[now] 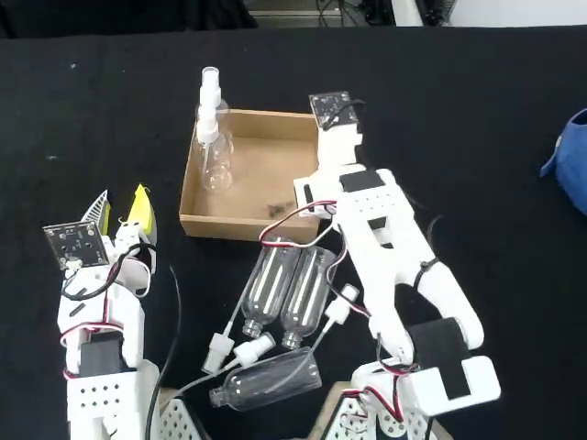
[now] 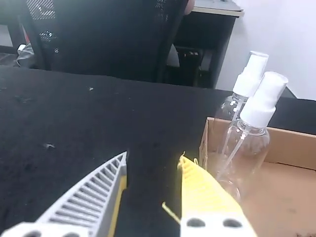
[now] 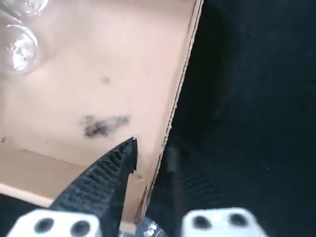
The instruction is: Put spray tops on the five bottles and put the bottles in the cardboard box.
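Two capped bottles [image 1: 214,147] stand in the far-left corner of the cardboard box [image 1: 246,225]; three uncapped bottles [image 1: 290,284] lie near the tabletop's [image 1: 477,137] near edge. The left hand [image 1: 121,192] and right hand [image 3: 152,148] are empty. Light, slick, crushable plastic: likely best gripped mid-body.

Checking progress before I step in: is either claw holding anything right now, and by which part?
Nothing is held. The left claw is over bare table; the right claw is astride the cardboard box's wall.
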### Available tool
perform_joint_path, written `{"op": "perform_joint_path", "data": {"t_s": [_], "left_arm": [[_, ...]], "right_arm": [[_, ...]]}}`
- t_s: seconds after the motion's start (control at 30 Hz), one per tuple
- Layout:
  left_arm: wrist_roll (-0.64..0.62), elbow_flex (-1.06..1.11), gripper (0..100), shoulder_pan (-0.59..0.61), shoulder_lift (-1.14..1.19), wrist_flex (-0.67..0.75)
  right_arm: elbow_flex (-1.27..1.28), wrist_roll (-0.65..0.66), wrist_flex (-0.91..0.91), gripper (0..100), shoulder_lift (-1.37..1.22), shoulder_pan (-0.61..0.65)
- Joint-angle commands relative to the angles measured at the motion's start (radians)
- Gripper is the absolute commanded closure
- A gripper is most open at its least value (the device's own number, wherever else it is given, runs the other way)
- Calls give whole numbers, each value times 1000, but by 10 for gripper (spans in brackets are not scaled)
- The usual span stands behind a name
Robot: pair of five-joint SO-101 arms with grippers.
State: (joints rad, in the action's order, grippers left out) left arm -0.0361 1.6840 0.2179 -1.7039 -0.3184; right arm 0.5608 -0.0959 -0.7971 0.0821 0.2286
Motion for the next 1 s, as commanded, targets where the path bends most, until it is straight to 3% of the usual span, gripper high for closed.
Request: {"op": "perform_joint_path", "data": {"t_s": [0.0,0.2,0.5,0.77,0.97], "left_arm": [[-6,18,970,-10,-9,-3],[-6,18,970,-8,-9,-3],[-6,18,970,-8,-9,-3],[-6,16,970,-10,-9,-3],[-6,16,970,-8,-9,-3]], "right_arm": [[-45,2,32,958,7,2],[-41,5,32,987,7,-32],[-41,127,32,987,7,-35],[-42,35,25,985,7,-28],[-47,0,25,863,5,-28]]}}
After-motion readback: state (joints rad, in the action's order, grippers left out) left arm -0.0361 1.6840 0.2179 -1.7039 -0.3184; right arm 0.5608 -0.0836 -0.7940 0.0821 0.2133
